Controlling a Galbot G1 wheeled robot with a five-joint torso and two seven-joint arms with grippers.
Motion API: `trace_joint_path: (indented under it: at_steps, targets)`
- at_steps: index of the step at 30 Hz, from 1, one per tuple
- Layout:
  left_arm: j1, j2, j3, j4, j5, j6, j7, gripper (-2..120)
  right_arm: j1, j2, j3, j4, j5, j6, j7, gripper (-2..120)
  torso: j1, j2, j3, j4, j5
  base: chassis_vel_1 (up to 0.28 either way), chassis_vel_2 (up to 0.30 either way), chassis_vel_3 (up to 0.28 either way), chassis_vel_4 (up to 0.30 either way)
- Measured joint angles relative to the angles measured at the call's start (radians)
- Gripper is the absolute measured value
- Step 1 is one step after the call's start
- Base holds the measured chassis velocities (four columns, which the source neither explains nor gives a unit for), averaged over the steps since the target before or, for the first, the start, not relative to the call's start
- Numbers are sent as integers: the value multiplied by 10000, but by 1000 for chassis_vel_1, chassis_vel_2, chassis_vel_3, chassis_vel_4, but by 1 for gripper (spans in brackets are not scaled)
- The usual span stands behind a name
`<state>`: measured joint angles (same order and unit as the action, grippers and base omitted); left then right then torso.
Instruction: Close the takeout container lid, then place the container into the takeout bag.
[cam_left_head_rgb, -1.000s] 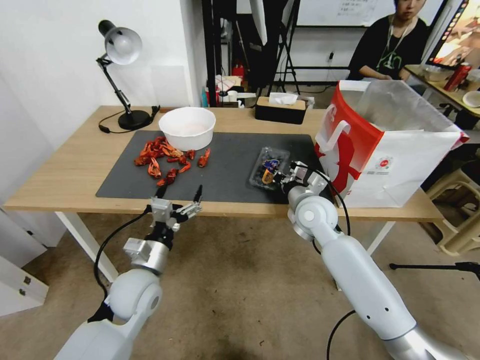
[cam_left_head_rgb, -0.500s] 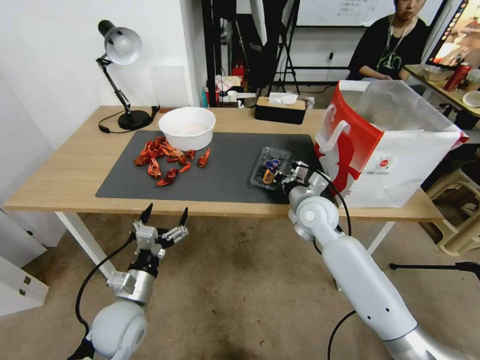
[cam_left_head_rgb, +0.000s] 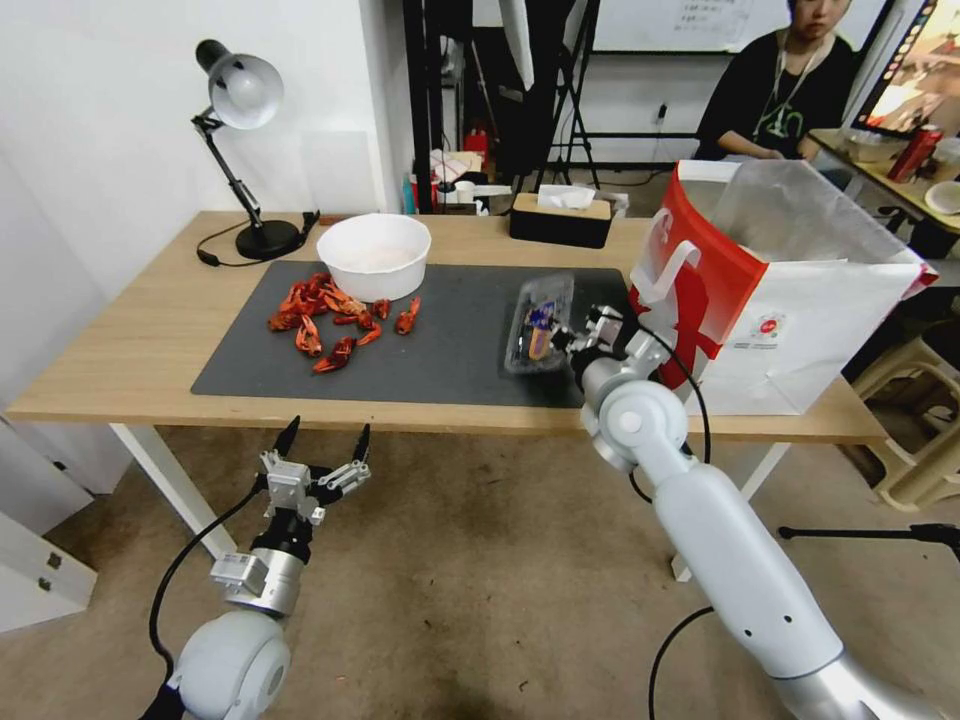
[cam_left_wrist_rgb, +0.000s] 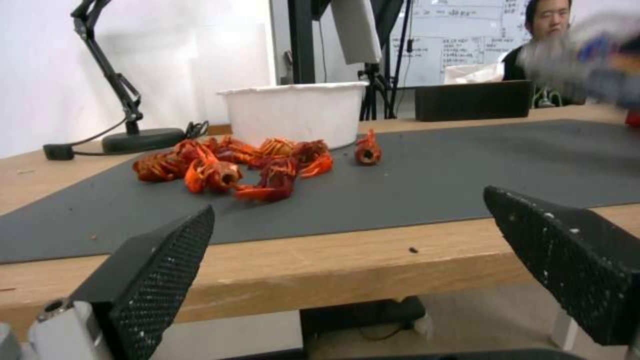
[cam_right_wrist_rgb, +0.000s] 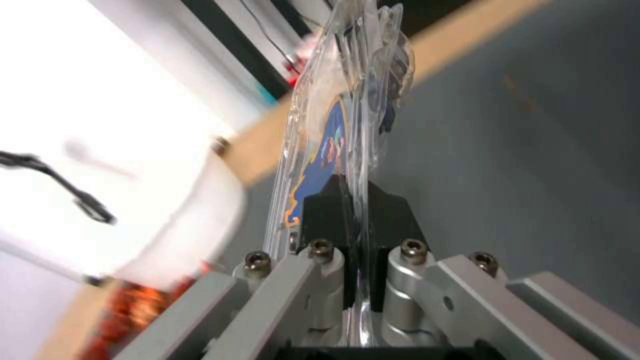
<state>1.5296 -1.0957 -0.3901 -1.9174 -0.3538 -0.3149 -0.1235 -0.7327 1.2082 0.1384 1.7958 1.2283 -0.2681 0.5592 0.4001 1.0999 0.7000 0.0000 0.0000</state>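
A light wooden table (cam_left_head_rgb: 130, 350) on white legs stands against a white wall (cam_left_head_rgb: 90, 120), a dark grey mat (cam_left_head_rgb: 450, 350) spread across its top. A black desk lamp (cam_left_head_rgb: 240, 150) with a silver shade sits at the far corner, its cord trailing on the wood. A black tissue box (cam_left_head_rgb: 560, 220) rests by the back edge. The floor (cam_left_head_rgb: 470, 590) is worn brownish concrete. A whiteboard (cam_left_head_rgb: 700, 20) hangs behind dark stands.

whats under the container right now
The dark mat lies below the container, which the right gripper holds tilted up by its edge. Whether its lower edge touches the mat can't be told.
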Motion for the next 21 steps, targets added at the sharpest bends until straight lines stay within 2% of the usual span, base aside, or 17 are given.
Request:
trace_joint_path:
  at_steps: [3, 6, 10, 15, 21]
  targets:
    - [46, 8, -80, -1, 4, 0, -30, 100, 243, -300, 341, 858, 460, -62, -56, 0, 0, 0, 0, 1, 1, 0, 0, 0, 0]
    - [61, 6, -96, -14, 5, 0, -36, 100, 386, -456, 552, 1213, 705, -118, -64, 0, -1, 0, 0, 0, 0, 0, 0, 0, 0]
    - [116, -39, -104, -58, 11, 0, -42, 100, 990, -939, 1402, 2091, 1468, -250, 0, 0, -1, 0, 0, 0, 0, 0, 0, 0, 0]
    - [131, -73, -105, -96, 40, 0, -45, 100, 1390, -1411, 2004, 2248, 1102, -415, 313, 0, 0, 0, 0, 2, 1, 0, 0, 0, 0]
    - [92, -94, -63, -128, 53, 0, -46, 100, 1476, -2212, 3207, 1973, 643, -585, 631, 0, -1, 1, 0, 0, 2, 0, 0, 0, 0]
